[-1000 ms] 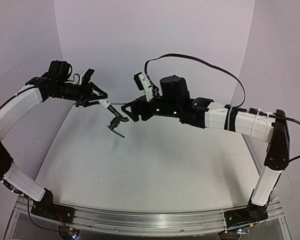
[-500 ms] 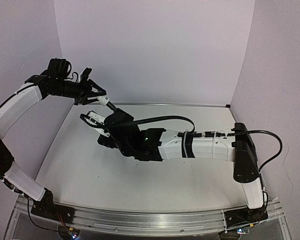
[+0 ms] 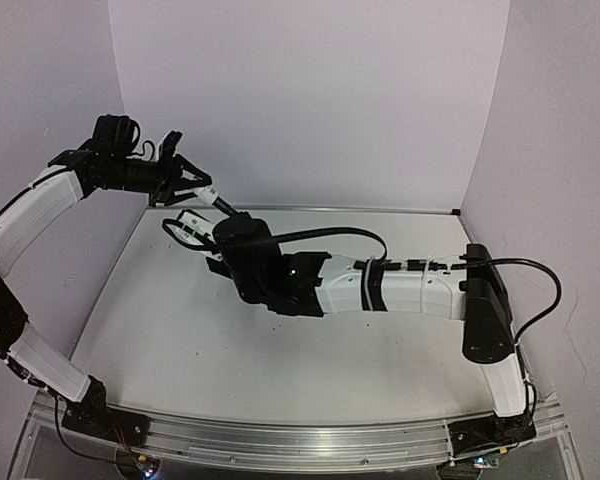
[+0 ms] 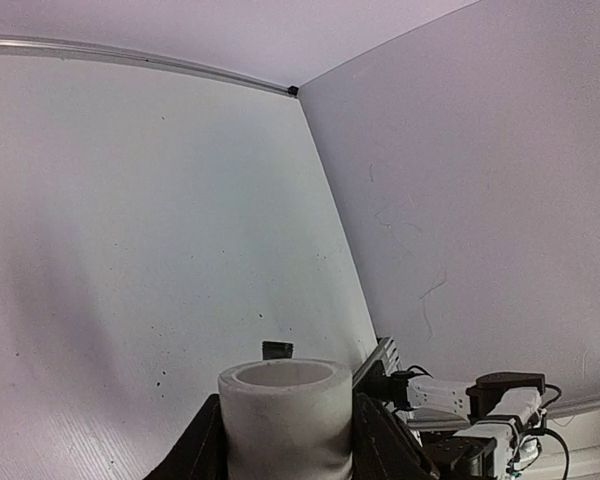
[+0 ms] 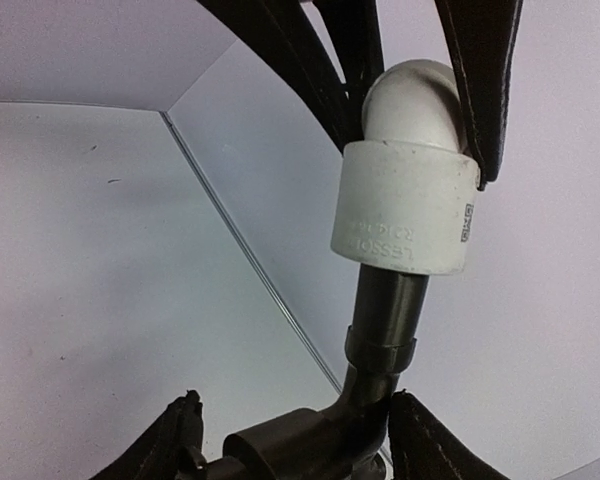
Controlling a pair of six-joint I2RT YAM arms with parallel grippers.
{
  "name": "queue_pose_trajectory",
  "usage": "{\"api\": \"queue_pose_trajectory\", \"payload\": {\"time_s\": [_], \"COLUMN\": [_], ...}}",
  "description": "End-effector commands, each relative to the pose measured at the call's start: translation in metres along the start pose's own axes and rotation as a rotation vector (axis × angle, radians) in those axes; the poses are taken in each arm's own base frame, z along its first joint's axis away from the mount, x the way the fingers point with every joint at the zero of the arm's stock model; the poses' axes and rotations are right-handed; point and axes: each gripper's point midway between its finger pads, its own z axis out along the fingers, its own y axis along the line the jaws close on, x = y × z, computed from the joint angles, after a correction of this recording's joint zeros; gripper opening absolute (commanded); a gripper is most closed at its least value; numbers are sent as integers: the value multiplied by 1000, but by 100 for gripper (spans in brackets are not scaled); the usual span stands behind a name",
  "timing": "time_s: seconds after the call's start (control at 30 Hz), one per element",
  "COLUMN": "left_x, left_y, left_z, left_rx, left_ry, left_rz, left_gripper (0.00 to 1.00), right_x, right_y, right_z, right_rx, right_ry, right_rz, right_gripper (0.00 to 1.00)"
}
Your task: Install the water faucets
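one black spout [image 5: 385, 320] seated in white fitting [image 5: 405, 215].

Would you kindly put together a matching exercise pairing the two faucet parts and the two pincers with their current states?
Things:
1. white fitting
2. black spout piece
3. left pincer
4. right pincer

States:
A. open, astride the black bend
B. seated in the fitting's end
C. gripped aloft between two fingers
D. shut on the white part

Pairs: 1-C, 2-B, 3-D, 4-A
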Motion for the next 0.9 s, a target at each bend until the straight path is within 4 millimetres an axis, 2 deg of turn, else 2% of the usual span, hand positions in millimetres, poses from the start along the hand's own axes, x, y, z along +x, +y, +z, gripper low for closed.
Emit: {"api": "queue_pose_trajectory", "payload": {"time_s": [0.0, 0.1, 0.2, 0.27, 0.33, 0.37, 0.47, 0.63, 0.7, 0.77, 0.83, 0.87], "left_x": [9, 12, 15, 17, 24, 28, 40, 60, 64, 67, 68, 67], "left_y": [-19, -14, -12, -12, -16, -19, -30, -56, -63, -65, -63, -61], "left_z": [-6, -3, -1, 0, 0, -1, -5, -20, -27, -29, -29, -28], "left_rx": [79, 81, 83, 95, 135, 158, 242, 415, 449, 452, 438, 422], "left_ry": [29, 44, 55, 65, 92, 106, 145, 202, 203, 200, 197, 194], "left_rz": [77, 76, 94, 114, 141, 156, 217, 307, 340, 350, 339, 330], "left_gripper": [0, 0, 0, 0, 0, 0, 0, 0, 0, 0, 0, 0], "right_x": [-22, -19, -17, -13, -13, -3, 6, 17, 19, 32, 45, 50], "right_y": [-30, -31, -34, -45, -56, -64, -74, -84, -84, -84, -87, -89], "right_z": [-11, -14, -20, -23, -30, -27, -32, -33, -27, -7, 17, 24], "right_rx": [-74, -166, -306, -400, -546, -614, -915, -1378, -1477, -1441, -1288, -1216], "right_ry": [-91, -106, -131, -151, -194, -195, -228, -255, -211, -150, -93, -74], "right_rz": [123, 198, 282, 391, 513, 584, 789, 1021, 1104, 1183, 1241, 1241], "right_gripper": [41, 27, 23, 18, 9, 6, 4, 6, 7, 11, 27, 32]}}
